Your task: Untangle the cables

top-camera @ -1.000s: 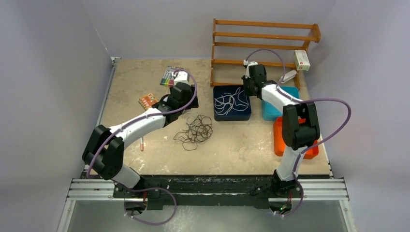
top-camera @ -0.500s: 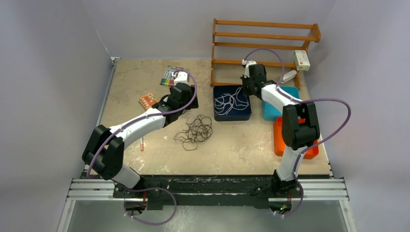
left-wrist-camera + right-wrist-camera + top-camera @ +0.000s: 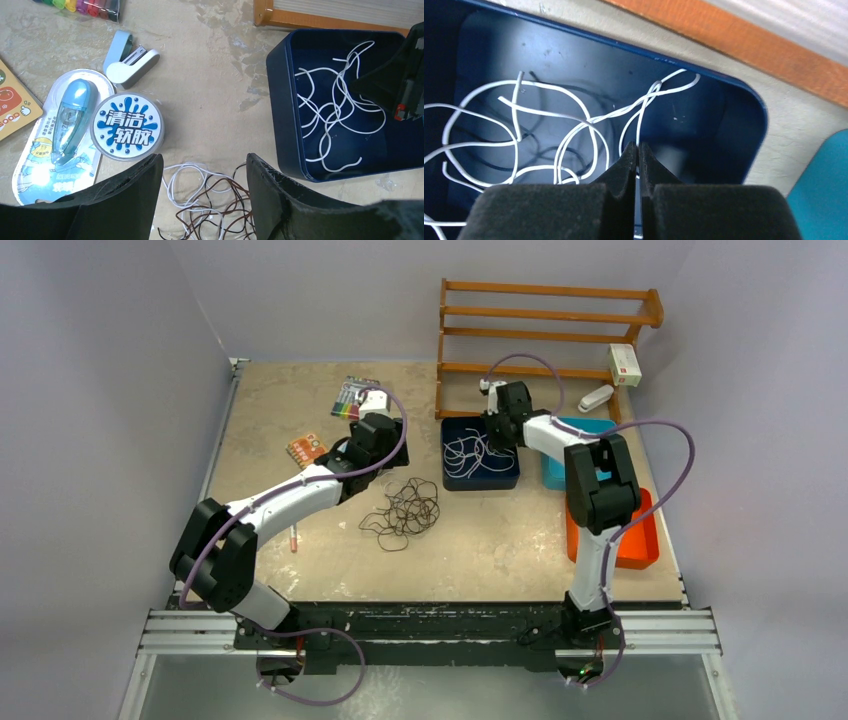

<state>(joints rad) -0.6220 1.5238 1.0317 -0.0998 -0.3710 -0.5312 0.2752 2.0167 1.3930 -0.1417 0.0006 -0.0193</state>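
Note:
A tangle of dark brown and white cables [image 3: 405,510] lies on the table in curly loops. My left gripper [image 3: 372,462] hangs just above its far-left edge, open, and the loops [image 3: 210,200] show between the spread fingers [image 3: 272,185]. More white cables [image 3: 475,455] lie loose in the dark blue tray [image 3: 480,483]. My right gripper [image 3: 497,430] reaches down into that tray's right side. In the right wrist view its jaws [image 3: 638,146] are shut on one white cable [image 3: 639,120] that runs in at the tips; the other white loops [image 3: 549,135] lie to the left.
A wooden rack [image 3: 545,315] stands behind the blue tray. A teal tray [image 3: 553,475] and an orange tray [image 3: 640,540] sit to the right. Left of the tangle are a marker pack [image 3: 350,398], a round tub [image 3: 127,126], a correction-tape pack [image 3: 62,130], a small stapler [image 3: 131,57] and a pen [image 3: 293,537].
My right arm has moved down into the blue tray and its jaws have closed on a white cable. The left arm and the tangle have not moved.

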